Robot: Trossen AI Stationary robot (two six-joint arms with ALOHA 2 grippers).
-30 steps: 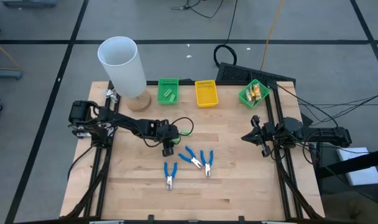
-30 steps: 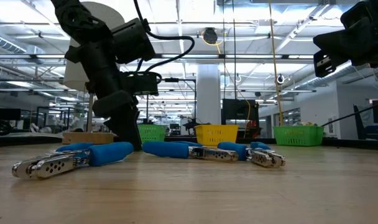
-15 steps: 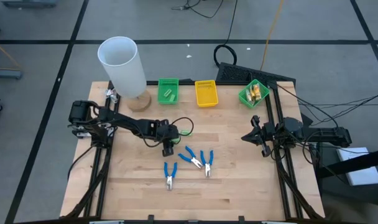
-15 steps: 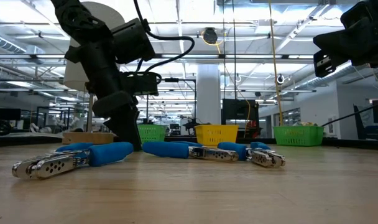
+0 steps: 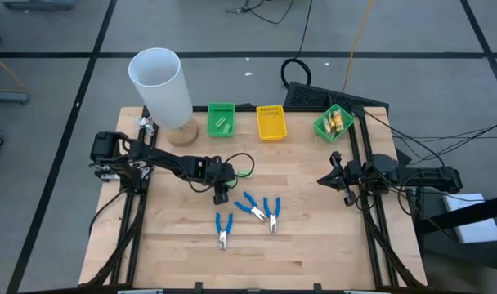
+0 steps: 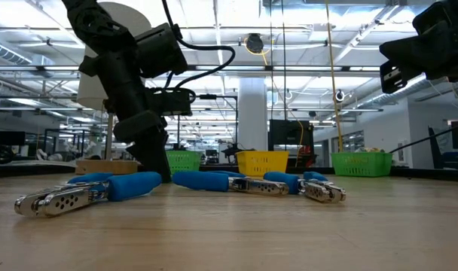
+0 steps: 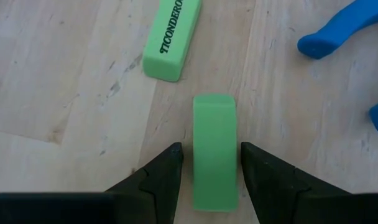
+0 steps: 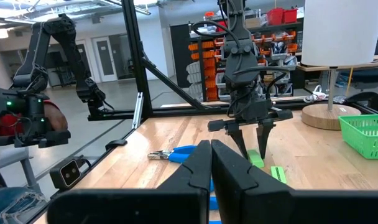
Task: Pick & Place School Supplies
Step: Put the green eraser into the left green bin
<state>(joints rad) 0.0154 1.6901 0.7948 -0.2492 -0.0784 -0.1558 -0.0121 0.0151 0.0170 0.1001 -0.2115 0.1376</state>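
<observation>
My left gripper [image 5: 220, 193] points down at the table's middle, open. In the left wrist view its fingertips [image 7: 211, 149] stand on either side of a light-green eraser [image 7: 214, 152] that lies flat on the wood, with a narrow gap at each side. A second green eraser [image 7: 172, 37], printed with lettering, lies just beyond it. Three blue-handled pliers [image 5: 224, 229], [image 5: 250, 206], [image 5: 272, 214] lie near the left gripper, toward the table's near edge. My right gripper [image 5: 334, 175] waits shut at the table's right side, above the wood [image 8: 211, 155].
Along the far edge stand a tall white cylinder [image 5: 160, 86] on a wooden disc, a green bin [image 5: 221, 119], a yellow bin [image 5: 270, 122] and another green bin [image 5: 333, 122] holding yellow items. Bare wood lies toward the near edge [image 5: 257, 261].
</observation>
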